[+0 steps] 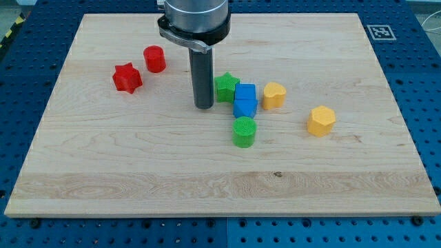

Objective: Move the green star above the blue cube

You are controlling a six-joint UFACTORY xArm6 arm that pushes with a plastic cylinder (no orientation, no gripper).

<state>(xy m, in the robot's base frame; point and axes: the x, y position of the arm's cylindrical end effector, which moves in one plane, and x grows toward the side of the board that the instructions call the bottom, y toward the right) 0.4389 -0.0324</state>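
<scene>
Black-and-white square marker (379,32) is sitting at the worktop's far right corner; its pattern is showing no readable writing. Pale wooden worktop (138,172) is lying on a blue perforated base (427,83).

Green star (225,87), ridged on top, is sitting near the middle of the board, touching the left side of the far blue cube (245,93). A second blue block (244,107), its shape hard to make out, is pressing against the near side of that cube. So the star is sitting to the cube's left and slightly farther back, not directly beyond it.

My tip (203,107) is resting on the wood just left of the star and a little nearer, apart from it. The rod is carrying no jaws, so nothing is being gripped.

Green cylinder (244,131) is standing just near of the blue pair. A yellow heart-like block (274,94) is sitting just right of the cubes, and a yellow hexagonal block (321,120) is lying farther right. A red star (127,77) and a red cylinder (154,59) are waiting well to the left.
</scene>
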